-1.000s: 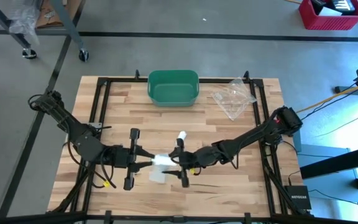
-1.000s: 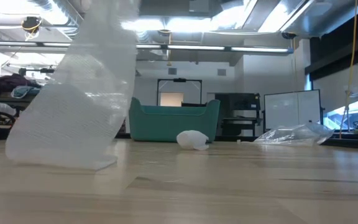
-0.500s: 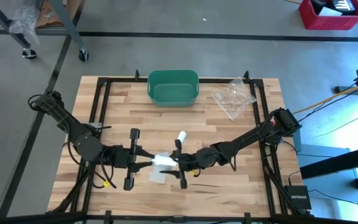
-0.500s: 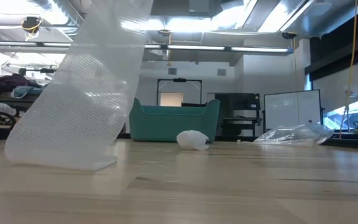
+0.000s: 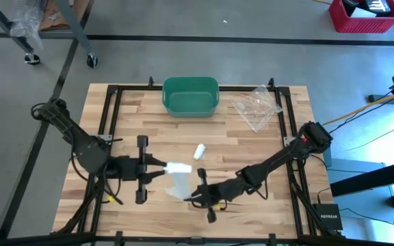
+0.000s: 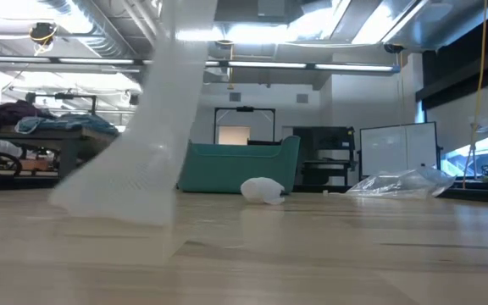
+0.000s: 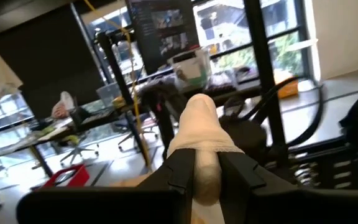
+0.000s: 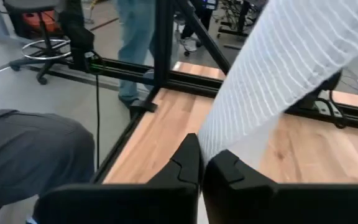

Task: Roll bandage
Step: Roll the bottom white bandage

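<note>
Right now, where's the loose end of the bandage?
In the high view the bandage's loose end lies near the table's front middle, pinched by the right hand; the roll is held by the left hand.

Surface: a wooden table (image 5: 252, 137) of pale butcher-block planks, carrying a black metal frame (image 5: 108, 116) that runs just inside its edges.
Green bin (image 5: 191, 96): stands on the planks at 12 o'clock, near the far edge; in the low view (image 6: 237, 165) it shows as a teal tub.
Clear plastic bag (image 5: 257, 106): lies crumpled at about 1 o'clock, just beside the bin's right side.
Small white roll (image 5: 200, 151): lies on the wood near the table's centre, toward 12 o'clock, apart from the bin.
Bandage strip (image 5: 178, 186): its loose lower end reaches the planks at about 6 o'clock; the rest rises off the surface.
</note>
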`<action>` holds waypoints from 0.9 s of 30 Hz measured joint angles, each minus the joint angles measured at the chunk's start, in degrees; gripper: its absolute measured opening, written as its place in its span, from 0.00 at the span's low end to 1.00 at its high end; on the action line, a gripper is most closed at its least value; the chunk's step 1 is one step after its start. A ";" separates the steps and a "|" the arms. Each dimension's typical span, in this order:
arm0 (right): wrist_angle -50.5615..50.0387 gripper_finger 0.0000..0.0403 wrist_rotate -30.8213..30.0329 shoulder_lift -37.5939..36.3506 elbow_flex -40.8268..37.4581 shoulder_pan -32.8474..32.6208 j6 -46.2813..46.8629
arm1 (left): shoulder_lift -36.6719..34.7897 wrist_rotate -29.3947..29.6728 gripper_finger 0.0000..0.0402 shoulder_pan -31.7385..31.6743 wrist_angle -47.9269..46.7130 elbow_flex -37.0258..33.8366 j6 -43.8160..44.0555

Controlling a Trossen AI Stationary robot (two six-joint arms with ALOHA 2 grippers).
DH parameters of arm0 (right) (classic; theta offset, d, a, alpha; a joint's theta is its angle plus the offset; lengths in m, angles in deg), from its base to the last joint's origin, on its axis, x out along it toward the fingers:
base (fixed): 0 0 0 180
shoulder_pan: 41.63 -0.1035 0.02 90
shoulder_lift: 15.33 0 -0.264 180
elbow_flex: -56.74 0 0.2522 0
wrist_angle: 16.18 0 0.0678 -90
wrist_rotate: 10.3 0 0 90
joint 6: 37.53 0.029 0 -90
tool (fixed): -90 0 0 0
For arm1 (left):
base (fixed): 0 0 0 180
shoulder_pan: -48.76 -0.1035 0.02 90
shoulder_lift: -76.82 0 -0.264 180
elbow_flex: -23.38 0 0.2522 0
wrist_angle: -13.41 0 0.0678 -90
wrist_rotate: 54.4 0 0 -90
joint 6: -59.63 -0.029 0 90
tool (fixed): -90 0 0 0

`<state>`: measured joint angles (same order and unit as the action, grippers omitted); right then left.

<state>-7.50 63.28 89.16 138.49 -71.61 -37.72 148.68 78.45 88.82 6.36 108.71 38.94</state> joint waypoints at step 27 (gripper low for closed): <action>-31.03 0.01 -7.88 -0.18 25.46 -10.74 -9.40 | 1.48 17.98 0.10 -2.02 -25.97 0.00 2.48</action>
<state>-38.53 55.40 88.98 163.95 -82.35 -47.12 150.16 96.42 86.80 -19.60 108.71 41.42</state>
